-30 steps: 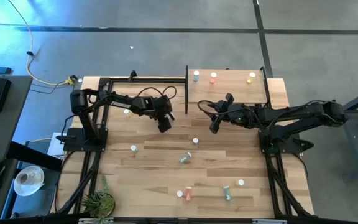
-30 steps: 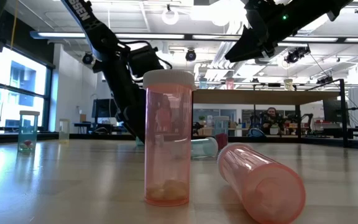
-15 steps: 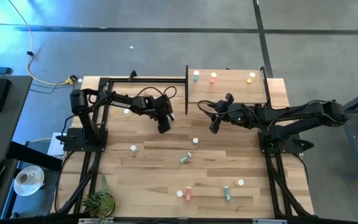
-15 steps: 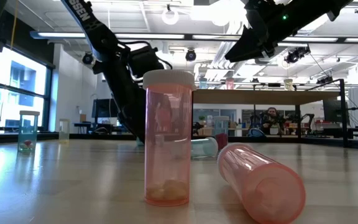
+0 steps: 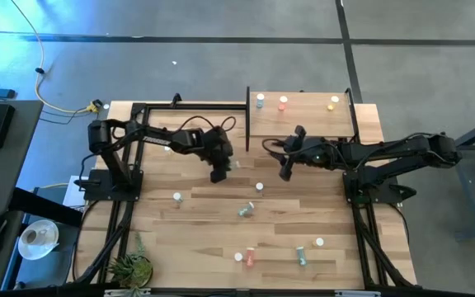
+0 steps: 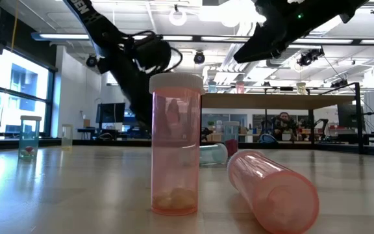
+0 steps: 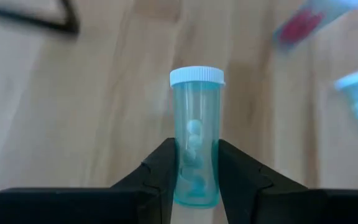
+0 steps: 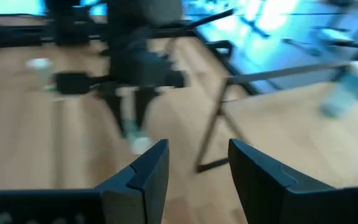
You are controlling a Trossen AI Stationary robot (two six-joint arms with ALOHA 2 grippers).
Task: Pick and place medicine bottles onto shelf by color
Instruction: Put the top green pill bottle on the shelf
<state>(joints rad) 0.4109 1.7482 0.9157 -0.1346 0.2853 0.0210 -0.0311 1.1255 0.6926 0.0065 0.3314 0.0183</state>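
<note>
While bottles dot the wooden worktop (image 5: pixel 196 223) beneath bright ceiling lights, the left pincer (image 7: pixel 194 171), open 1 second ago, now clamps a teal bottle (image 7: pixel 196 146); the right pincer (image 8: pixel 197 165) stays open, empty.

Two arms, mid-table.
Left gripper (image 7: pixel 194 171): fingers clamped on a bottle (image 7: pixel 196 134). Right gripper (image 8: pixel 197 165): fingers apart, empty, raised.

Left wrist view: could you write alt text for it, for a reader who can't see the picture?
The left gripper is shut on a teal bottle with a white cap and pale pills inside, its two dark fingers clamping the lower body. Behind lies a blurred wooden tabletop with a blue bottle of red pills at one corner.
</note>
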